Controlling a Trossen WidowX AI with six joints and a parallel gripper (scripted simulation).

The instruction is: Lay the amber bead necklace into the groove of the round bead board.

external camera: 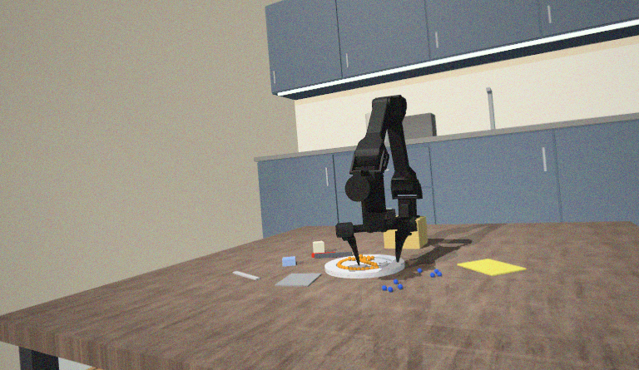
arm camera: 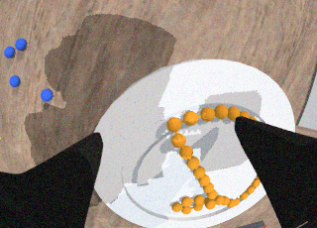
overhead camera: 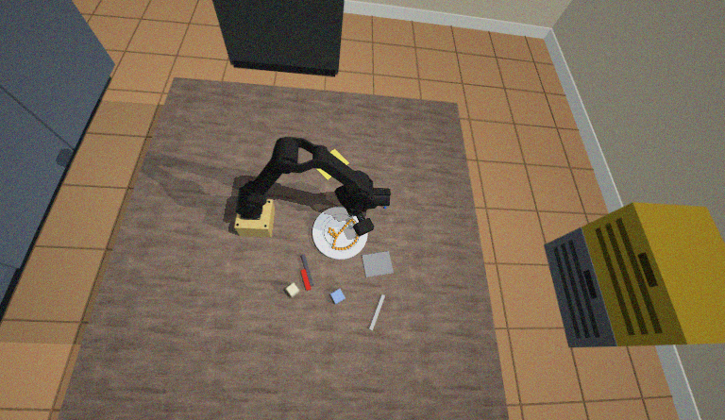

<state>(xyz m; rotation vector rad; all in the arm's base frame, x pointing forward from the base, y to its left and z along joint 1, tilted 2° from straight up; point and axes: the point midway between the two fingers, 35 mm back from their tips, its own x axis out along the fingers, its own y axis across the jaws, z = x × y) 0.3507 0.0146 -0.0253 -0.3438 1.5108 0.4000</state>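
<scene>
One amber bead necklace (overhead camera: 346, 247) (external camera: 358, 268) (arm camera: 199, 172) lies bunched and partly curved on the round bead board (overhead camera: 323, 244) (external camera: 332, 270) (arm camera: 282, 99). Above that board, the gripper (external camera: 378, 262) (arm camera: 169, 132) stands wide open, holding nothing. Several blue beads (external camera: 395, 282) (arm camera: 47, 95) rest on the worktop (overhead camera: 213, 313) (external camera: 264, 318) (arm camera: 124, 5) near the board.

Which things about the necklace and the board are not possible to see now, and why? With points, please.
- Amber necklace (overhead camera: 345, 246) (external camera: 356, 268) (arm camera: 221, 111): a stretch at right is hidden behind a jaw, wrist view.
- Round board (overhead camera: 322, 244) (external camera: 332, 270) (arm camera: 248, 74): its lower edge is cut off by the frame, wrist view.
- Groove depth: too small, top view.
</scene>
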